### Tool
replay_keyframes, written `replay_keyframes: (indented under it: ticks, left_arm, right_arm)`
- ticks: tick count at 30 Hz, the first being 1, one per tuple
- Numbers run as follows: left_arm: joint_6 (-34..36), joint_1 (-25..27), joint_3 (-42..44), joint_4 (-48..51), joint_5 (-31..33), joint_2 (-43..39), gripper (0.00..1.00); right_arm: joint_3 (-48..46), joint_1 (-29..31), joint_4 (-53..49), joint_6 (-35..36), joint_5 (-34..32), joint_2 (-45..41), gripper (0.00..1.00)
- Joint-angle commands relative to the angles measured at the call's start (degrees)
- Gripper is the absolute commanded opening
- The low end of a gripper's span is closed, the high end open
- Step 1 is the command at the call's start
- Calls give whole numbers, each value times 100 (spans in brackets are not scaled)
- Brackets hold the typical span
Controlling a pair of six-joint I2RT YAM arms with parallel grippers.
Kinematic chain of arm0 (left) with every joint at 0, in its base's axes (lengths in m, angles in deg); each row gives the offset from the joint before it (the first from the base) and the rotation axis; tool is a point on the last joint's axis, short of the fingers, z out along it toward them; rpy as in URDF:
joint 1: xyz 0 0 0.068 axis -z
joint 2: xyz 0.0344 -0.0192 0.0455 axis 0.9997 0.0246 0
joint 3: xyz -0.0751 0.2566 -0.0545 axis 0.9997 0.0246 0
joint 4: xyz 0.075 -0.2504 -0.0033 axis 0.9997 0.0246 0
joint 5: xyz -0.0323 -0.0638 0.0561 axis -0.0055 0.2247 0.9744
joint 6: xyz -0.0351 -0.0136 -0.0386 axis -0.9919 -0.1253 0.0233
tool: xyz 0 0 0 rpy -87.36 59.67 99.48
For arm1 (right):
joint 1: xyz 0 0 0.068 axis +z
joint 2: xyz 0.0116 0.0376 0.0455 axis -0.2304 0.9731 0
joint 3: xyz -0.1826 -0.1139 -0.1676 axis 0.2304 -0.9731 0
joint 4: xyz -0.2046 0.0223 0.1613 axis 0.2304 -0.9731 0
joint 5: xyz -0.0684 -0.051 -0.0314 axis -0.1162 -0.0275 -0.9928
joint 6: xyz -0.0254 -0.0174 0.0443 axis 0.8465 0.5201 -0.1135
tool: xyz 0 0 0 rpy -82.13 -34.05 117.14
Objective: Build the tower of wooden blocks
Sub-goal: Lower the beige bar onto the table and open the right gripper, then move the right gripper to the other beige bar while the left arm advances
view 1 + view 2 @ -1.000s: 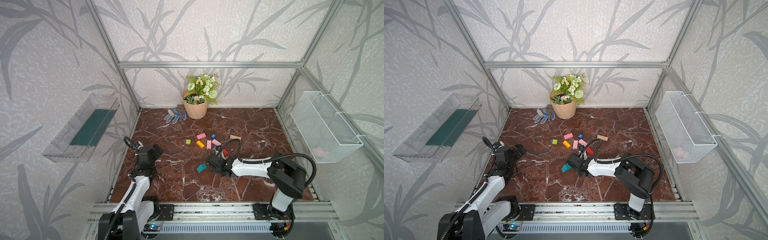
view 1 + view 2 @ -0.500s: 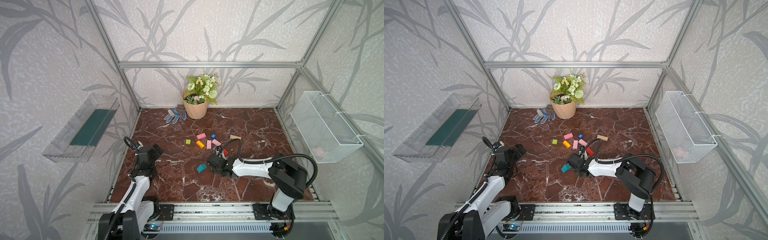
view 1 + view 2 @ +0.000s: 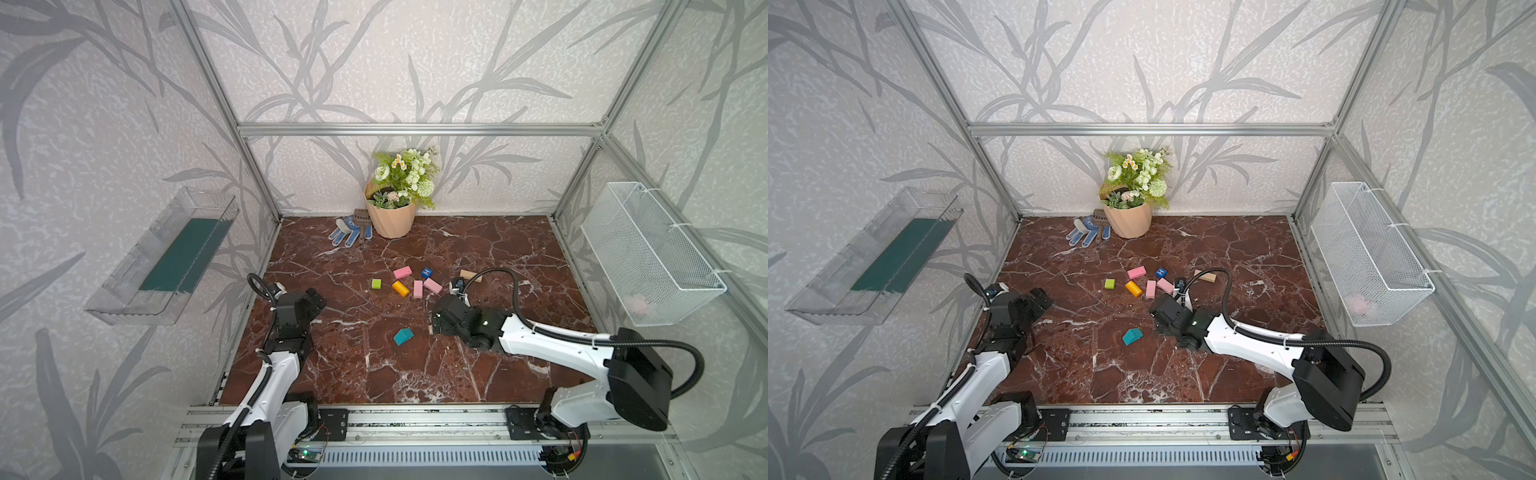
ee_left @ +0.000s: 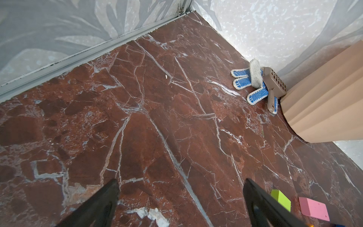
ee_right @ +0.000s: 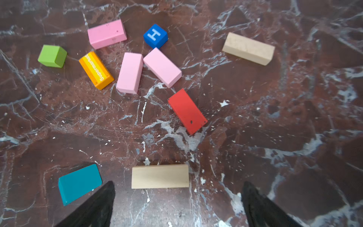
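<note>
On the marble floor [image 3: 374, 374], the right gripper [image 5: 177, 188] had just spread, freeing a tan block [image 5: 160, 176], likely the base piece; the left gripper [image 4: 180, 182] hung spread, empty.

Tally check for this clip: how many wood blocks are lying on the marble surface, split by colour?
pink blocks: 3
tan blocks: 2
orange block: 1
green block: 1
blue block: 1
red block: 1
teal block: 1
Total: 10
</note>
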Motion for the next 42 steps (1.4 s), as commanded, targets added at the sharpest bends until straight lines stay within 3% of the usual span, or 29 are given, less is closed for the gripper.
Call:
replay_keyframes:
  ticks: [1,4,7,8,12,16,21,27,30,33,36,42]
  left_arm:
    - [-80,13,-160,74,51,-14,99]
    - [-84,12,-155,74,73,-14,99]
    - [-84,13,-177,91,78,25,99]
    - [-84,13,-188,87,60,38,99]
    - [-75,13,-182,81,42,37,99]
    - [-84,13,-188,87,64,54,99]
    - [-43,13,-175,29,-33,50,99]
    - [381,42,230,-845,-910,-355,99]
    - [752,421,427,-1113,-911,-725,99]
    - [1375,1162,511,-1403,-595,-847,99]
    - [1804,1620,336,-1536,-615,-476,99]
    - [2087,1763,-365,-1730,-1857,982,99]
  right_arm:
    - [93,-7,-690,-410,-592,-600,99]
    - [-255,-11,-243,-21,-863,-1237,99]
    - [-699,-15,-393,-665,-1696,-1983,99]
    - [-1019,-10,-25,-461,-1812,-2279,99]
    - [-1796,-306,825,571,-1111,-3188,99]
    - [-1674,-1250,340,566,-68,-3268,99]
    - [-1398,-2468,186,837,863,-2281,99]
    - [-338,-2910,2,1405,515,-792,99]
    - [178,-2958,46,1425,613,-101,99]
    - [750,-2972,-25,1325,830,639,99]
    - [1469,-2972,-375,1287,970,1447,99]
    - [2754,-3027,-1055,1435,1189,2830,99]
